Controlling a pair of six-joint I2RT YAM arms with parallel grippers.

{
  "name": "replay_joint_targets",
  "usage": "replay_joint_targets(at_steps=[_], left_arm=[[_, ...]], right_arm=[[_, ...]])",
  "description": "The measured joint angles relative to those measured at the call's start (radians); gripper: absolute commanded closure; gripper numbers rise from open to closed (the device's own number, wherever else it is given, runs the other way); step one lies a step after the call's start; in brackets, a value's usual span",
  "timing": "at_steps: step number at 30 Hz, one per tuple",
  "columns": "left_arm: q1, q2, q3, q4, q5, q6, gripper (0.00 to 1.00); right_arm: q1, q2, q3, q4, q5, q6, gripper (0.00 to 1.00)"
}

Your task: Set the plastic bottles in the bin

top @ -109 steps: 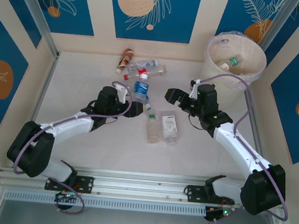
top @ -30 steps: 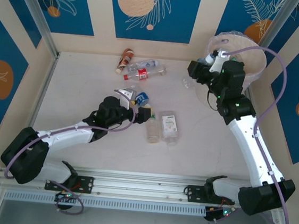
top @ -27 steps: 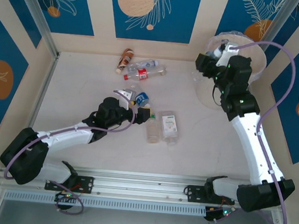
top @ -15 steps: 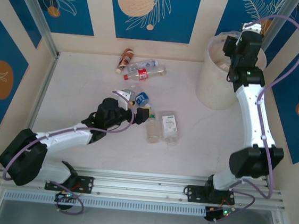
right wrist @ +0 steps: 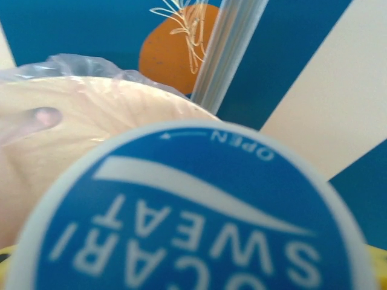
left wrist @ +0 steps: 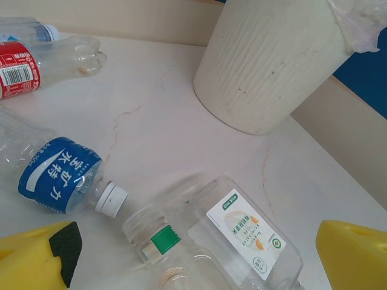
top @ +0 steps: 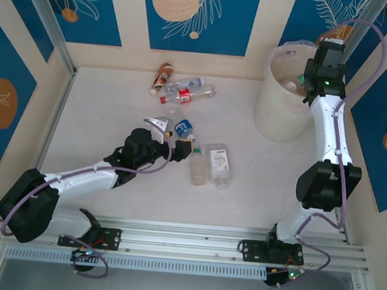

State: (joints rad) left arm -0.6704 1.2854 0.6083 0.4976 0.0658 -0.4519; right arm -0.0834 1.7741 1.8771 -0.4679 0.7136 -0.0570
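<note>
Note the right claw (top: 326, 54), clamped on the blue-capped bottle (right wrist: 187, 217) and raised above the right side of the bin (top: 274, 112). Judge the step in hand as the drop. Before letting go, check for a position well inside the rim, not over it. From the wrist view, with the cap hard against the lens and the rim off to the left, cannot tell how well centred. If in doubt, shift a little toward the middle of the opening, away from the loose liner (right wrist: 78, 63). Part the fingers fully in one go, then lift straight up to avoid a snag.

See also the left claw (left wrist: 193, 266), spread wide and holding nothing, just above the blue-labelled bottle (left wrist: 57, 175) and the green-capped bottle (left wrist: 230, 235) on the bench (left wrist: 169, 96). Take one only. Come down across the body of the blue-labelled one, not the neck; round, so probably quick to roll. Leave the red-labelled bottle (top: 178, 96) and the brown bottle (top: 162, 77), at the far side of the bench, for later.
</note>
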Motion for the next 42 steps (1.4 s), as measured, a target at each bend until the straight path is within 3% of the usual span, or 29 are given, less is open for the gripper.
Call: replay_joint_targets(at_steps=[5, 13, 20, 30, 42], left_arm=[[0.000, 0.000, -0.001, 0.000, 0.000, 0.000, 0.00], [0.001, -0.003, -0.013, 0.000, -0.009, 0.000, 0.00], [0.002, -0.004, -0.019, 0.000, -0.016, 0.000, 0.00], [0.005, -0.004, -0.019, 0.000, -0.020, -0.001, 0.00], [0.016, 0.056, -0.014, -0.010, -0.041, -0.029, 0.00]], right_arm=[[-0.018, 0.063, 0.031, -0.024, 0.032, 0.003, 0.21], [-0.018, 0.135, 0.100, -0.111, 0.098, 0.017, 0.08], [-0.017, 0.135, 0.168, -0.151, 0.123, 0.069, 0.05], [0.002, 0.105, 0.168, -0.215, 0.051, 0.155, 0.00], [0.029, -0.220, -0.071, -0.151, -0.173, 0.287, 0.00]])
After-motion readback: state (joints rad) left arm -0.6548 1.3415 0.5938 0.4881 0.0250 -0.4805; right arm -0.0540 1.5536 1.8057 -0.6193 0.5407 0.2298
